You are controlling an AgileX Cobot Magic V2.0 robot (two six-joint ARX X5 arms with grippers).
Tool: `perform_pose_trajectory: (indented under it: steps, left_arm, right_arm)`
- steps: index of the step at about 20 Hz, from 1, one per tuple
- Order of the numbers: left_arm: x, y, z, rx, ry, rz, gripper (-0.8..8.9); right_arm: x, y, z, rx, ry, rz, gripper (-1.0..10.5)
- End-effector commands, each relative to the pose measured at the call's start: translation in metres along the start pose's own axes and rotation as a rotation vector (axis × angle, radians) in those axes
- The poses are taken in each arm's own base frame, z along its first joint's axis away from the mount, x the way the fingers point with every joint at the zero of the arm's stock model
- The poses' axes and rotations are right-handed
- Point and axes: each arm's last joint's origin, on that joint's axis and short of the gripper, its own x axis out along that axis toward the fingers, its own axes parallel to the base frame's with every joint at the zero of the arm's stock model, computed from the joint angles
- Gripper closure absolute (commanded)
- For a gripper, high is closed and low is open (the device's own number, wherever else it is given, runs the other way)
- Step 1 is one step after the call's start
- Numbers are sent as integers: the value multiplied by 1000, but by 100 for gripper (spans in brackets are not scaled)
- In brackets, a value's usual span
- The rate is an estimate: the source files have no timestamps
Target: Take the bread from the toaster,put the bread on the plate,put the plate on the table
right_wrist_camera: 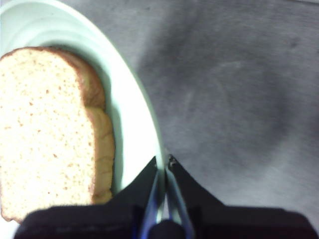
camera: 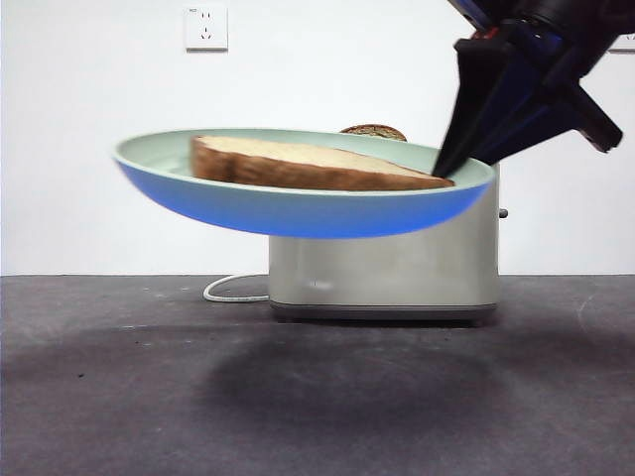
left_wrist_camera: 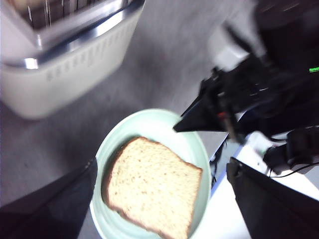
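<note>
Where the round pale mint-green plate [camera: 298,203] hangs in the air, it hides the upper front of the boxy cream-beige toaster [camera: 387,268] behind it. The right gripper [right_wrist_camera: 163,164] reaches down at a slant, pinching the plate's rim. The wide tan wholemeal bread slice [camera: 308,165] lies flat on it. The left gripper [left_wrist_camera: 162,191] is spread wide above, holding nothing.

Right gripper [right_wrist_camera: 163,167] reaching down from above, fingers [camera: 466,109] pinched on the plate [camera: 298,210] rim (plate aloft); left gripper [left_wrist_camera: 162,199] spread wide.
</note>
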Motion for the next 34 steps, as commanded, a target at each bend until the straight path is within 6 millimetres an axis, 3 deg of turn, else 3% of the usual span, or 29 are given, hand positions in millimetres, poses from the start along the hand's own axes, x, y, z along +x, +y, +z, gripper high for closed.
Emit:
perform_pose_trajectory:
  steps: [1,4,5,11,15,25,34]
  left_arm:
    - [-30,-13,-7,68,-78,6,537]
    - [-66,-28,-26,137,-146,86,799]
    - [-77,-32,-32,150,-168,112,824]
    - [-133,-56,-72,213,-320,196,822]
    - [-153,-66,-92,231,-372,197,822]
    - [-158,-68,-100,228,-370,193,822]
    - [-158,-68,-99,228,-371,193,822]
  right_arm:
    - [-7,-9,1,12,-27,-15,964]
    - [-19,-28,1,51,-50,-62,963]
    - [-24,-36,0,69,-48,-82,964]
    - [-45,-75,-6,155,-54,-174,964]
    - [-40,-93,-11,192,-5,-230,964]
    - [15,-125,-8,255,158,-187,964]
    - [54,-117,-5,205,210,-141,964]
